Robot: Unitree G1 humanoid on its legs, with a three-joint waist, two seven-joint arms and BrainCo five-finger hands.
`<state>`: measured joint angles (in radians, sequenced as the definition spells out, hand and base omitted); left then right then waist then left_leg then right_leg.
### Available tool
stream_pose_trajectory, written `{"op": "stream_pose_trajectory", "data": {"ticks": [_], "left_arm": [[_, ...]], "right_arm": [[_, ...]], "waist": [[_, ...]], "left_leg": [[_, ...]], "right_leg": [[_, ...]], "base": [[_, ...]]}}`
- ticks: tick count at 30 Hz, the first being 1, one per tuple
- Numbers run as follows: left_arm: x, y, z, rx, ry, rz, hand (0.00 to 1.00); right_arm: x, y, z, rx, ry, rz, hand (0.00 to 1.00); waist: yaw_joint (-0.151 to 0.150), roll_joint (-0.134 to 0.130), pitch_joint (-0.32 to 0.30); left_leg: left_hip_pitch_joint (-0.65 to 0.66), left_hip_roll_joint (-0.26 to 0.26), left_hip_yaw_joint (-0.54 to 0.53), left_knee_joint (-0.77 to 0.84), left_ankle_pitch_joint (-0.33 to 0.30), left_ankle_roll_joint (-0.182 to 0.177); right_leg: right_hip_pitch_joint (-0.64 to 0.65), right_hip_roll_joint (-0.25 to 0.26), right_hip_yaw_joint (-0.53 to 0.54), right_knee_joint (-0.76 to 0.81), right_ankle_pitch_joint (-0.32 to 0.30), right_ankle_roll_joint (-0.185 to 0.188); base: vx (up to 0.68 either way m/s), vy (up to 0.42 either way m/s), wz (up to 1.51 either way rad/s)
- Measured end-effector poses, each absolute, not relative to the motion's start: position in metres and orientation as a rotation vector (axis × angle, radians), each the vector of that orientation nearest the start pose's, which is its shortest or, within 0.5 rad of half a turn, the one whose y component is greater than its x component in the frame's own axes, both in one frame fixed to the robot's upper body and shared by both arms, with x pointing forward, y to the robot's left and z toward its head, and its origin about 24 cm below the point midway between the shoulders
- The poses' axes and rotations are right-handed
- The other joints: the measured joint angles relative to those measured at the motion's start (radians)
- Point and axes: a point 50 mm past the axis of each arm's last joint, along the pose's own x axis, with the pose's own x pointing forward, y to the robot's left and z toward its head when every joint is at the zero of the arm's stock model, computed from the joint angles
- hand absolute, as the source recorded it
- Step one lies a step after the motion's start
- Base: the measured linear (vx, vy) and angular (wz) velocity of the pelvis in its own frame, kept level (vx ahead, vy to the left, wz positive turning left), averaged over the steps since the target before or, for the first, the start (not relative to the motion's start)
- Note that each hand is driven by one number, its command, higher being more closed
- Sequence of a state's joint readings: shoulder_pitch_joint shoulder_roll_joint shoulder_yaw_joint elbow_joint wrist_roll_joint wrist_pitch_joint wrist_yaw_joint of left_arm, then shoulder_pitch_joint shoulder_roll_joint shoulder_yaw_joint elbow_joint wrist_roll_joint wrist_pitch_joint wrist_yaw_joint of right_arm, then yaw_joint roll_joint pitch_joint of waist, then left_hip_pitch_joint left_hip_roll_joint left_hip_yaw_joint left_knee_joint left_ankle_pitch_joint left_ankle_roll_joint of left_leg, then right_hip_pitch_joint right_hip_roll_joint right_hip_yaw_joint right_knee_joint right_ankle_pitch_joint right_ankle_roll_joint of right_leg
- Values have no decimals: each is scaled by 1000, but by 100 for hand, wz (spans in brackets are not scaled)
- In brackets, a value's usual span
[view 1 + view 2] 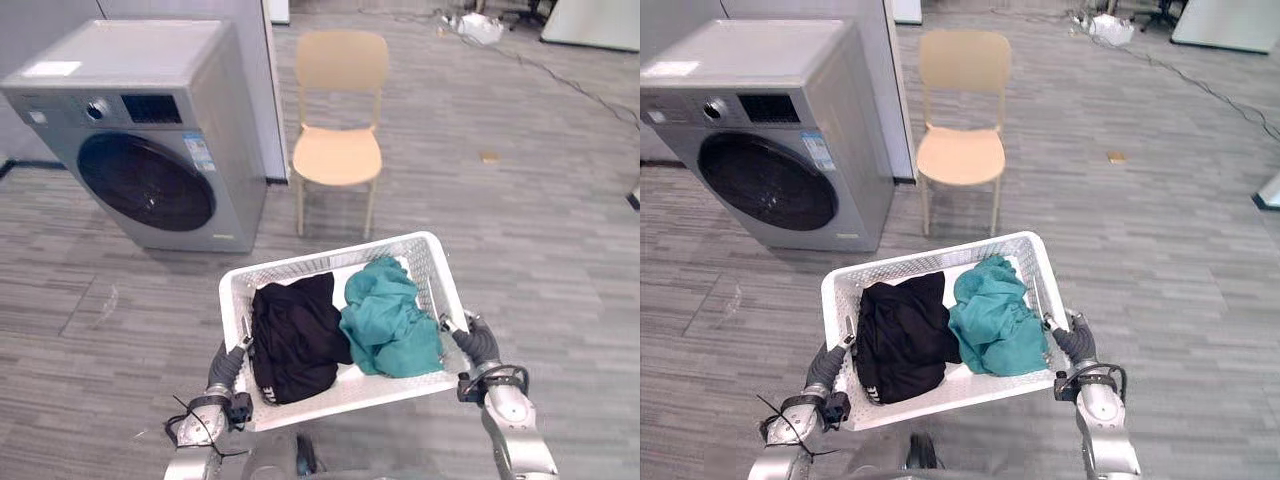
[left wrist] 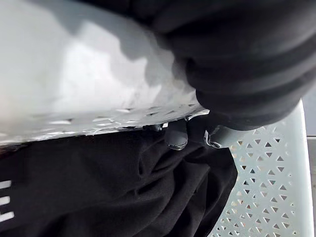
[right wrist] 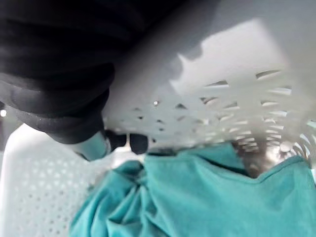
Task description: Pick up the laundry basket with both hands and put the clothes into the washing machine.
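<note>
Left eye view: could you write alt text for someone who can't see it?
A robot's left hand and right hand grip opposite ends of a white laundry basket holding a black garment and a teal garment. Ahead on the grey floor stand a grey washing machine, door closed, and a beige chair.
</note>
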<state>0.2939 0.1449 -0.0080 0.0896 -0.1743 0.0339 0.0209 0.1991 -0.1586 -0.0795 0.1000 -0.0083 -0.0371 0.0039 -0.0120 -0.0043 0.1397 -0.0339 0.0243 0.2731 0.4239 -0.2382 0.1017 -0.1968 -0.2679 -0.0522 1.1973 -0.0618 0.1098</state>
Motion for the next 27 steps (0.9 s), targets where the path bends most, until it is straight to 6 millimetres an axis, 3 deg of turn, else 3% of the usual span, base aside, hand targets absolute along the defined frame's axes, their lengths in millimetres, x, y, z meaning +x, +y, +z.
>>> {"op": "stream_pose_trajectory", "data": {"ticks": [2,3,4,5,6,7,8,9,10,11,12,13,14,15,16,17,18,19,20,21,22,23,24,25,26,27], "left_arm": [[178,195,-36,-15,390,93,100],[185,193,-32,2,367,66,100],[188,191,-31,6,359,55,100],[191,189,-28,9,345,41,100],[192,188,-27,13,342,35,100],[193,188,-26,25,338,23,100],[192,186,-27,19,344,22,100],[192,177,-32,-26,361,34,100],[194,178,-30,-15,353,28,100],[196,176,-29,-11,346,20,100],[197,173,-28,-28,341,23,100],[195,173,-29,-36,345,31,100],[190,171,-32,-47,353,32,100],[190,171,-31,-49,346,28,100],[189,172,-32,-49,348,31,100],[189,174,-31,-45,344,37,100],[189,175,-31,-46,340,41,100],[189,175,-30,-48,334,43,100],[190,175,-28,-49,320,43,100],[191,175,-27,-60,311,42,100],[192,173,-26,-64,306,39,100],[193,168,-23,-77,295,27,100],[196,170,-23,-63,295,26,100],[198,172,-22,-51,291,25,100],[202,174,-18,-36,274,15,100],[208,173,-13,-28,254,1,100]], "right_arm": [[198,-213,-13,-162,238,-125,100],[195,-214,-11,-153,228,-145,100],[192,-217,-10,-153,226,-157,100],[191,-220,-8,-154,220,-171,100],[191,-219,-8,-146,217,-175,100],[190,-219,-6,-147,208,-180,100],[189,-219,-6,-151,209,-179,100],[188,-225,-5,-172,220,-194,100],[189,-226,-3,-174,212,-197,100],[187,-227,0,-176,204,-205,100],[186,-229,5,-181,186,-210,100],[185,-231,6,-188,183,-210,100],[185,-232,9,-204,178,-204,100],[186,-234,10,-207,176,-204,100],[186,-233,9,-200,177,-202,100],[186,-231,9,-194,175,-196,100],[186,-230,10,-188,172,-194,100],[187,-230,11,-185,168,-194,100],[190,-231,13,-186,157,-194,100],[192,-232,15,-194,147,-196,100],[193,-235,17,-203,140,-199,100],[192,-242,20,-224,127,-214,100],[195,-240,12,-184,145,-234,100],[195,-238,11,-175,151,-243,100],[198,-238,12,-175,141,-244,100],[200,-238,15,-174,128,-250,100]], "waist": [[-23,21,-2],[-36,19,-1],[-45,21,-1],[-62,20,-2],[-62,12,-8],[-61,-18,-20],[-59,-36,-31],[-53,25,-42],[-61,28,-40],[-68,33,-36],[-74,59,-11],[-75,72,-5],[-52,84,-9],[-28,83,-7],[-19,64,0],[-9,58,0],[-5,50,-2],[0,50,-4],[7,51,-4],[6,51,-5],[3,57,-10],[-2,80,-27],[-10,30,-46],[-20,13,-54],[-32,7,-55],[-42,-4,-49]], "left_leg": [[116,-20,-27,-109,0,0],[175,-36,-52,-156,-2,-4],[201,-39,-62,-180,-5,-10],[258,-46,-76,-234,-12,-38],[284,-54,-77,-262,-15,-48],[351,-86,-77,-309,-29,-77],[397,-101,-84,-316,-48,-107],[417,-52,-68,-288,-54,-135],[389,-38,-58,-198,-25,-176],[339,-15,-45,-48,8,-192],[252,55,-13,242,128,-226],[198,100,-5,379,268,-257],[76,160,-26,644,392,-274],[-31,181,-58,850,375,-273],[-97,196,-57,918,333,-231],[-170,233,-45,914,279,-152],[-215,269,-36,855,239,-106],[-237,292,-31,790,210,-102],[-254,309,-25,593,179,-101],[-236,283,-49,292,173,-117],[-216,258,-79,118,181,-129],[-175,212,-142,-184,274,-196],[-158,146,-143,-214,335,-206],[-159,130,-137,-211,323,-194],[-165,116,-131,-184,274,-180],[-166,102,-122,-137,224,-160]], "right_leg": [[-110,38,-102,-78,-88,-39],[-170,45,-161,-179,-116,-46],[-189,47,-202,-258,-116,-48],[-198,56,-309,-504,-93,-55],[-185,58,-372,-640,-56,-72],[-174,57,-507,-835,31,-129],[-172,64,-520,-865,125,-275],[-154,93,-522,-822,85,-314],[-154,93,-504,-779,33,-299],[-136,99,-496,-750,-8,-284],[-58,121,-499,-758,-58,-259],[-18,145,-492,-770,-77,-248],[43,181,-462,-790,-113,-235],[95,192,-414,-799,-144,-221],[143,197,-379,-830,-152,-207],[218,197,-347,-888,-147,-187],[257,192,-321,-925,-135,-165],[276,189,-300,-942,-131,-158],[310,174,-270,-970,-127,-143],[332,148,-240,-986,-128,-107],[339,135,-228,-987,-135,-86],[348,126,-198,-985,-162,-28],[351,53,-157,-980,-180,19],[341,31,-146,-973,-165,27],[334,16,-135,-958,-132,33],[331,-8,-123,-923,-89,65]], "base": [[583,168,38],[577,118,68],[712,73,75],[481,32,51],[769,6,38],[553,-30,10],[846,-21,-18],[720,-3,-22],[718,-14,-18],[830,-74,-10],[667,-68,-18],[757,-24,-60],[601,67,-100],[697,99,-127],[582,99,-118],[608,115,-94],[516,110,-82],[630,186,-92],[588,245,-97],[579,278,-86],[608,389,-68],[608,491,-53],[608,500,-41],[530,409,-15],[473,334,3],[446,321,-5]]}}
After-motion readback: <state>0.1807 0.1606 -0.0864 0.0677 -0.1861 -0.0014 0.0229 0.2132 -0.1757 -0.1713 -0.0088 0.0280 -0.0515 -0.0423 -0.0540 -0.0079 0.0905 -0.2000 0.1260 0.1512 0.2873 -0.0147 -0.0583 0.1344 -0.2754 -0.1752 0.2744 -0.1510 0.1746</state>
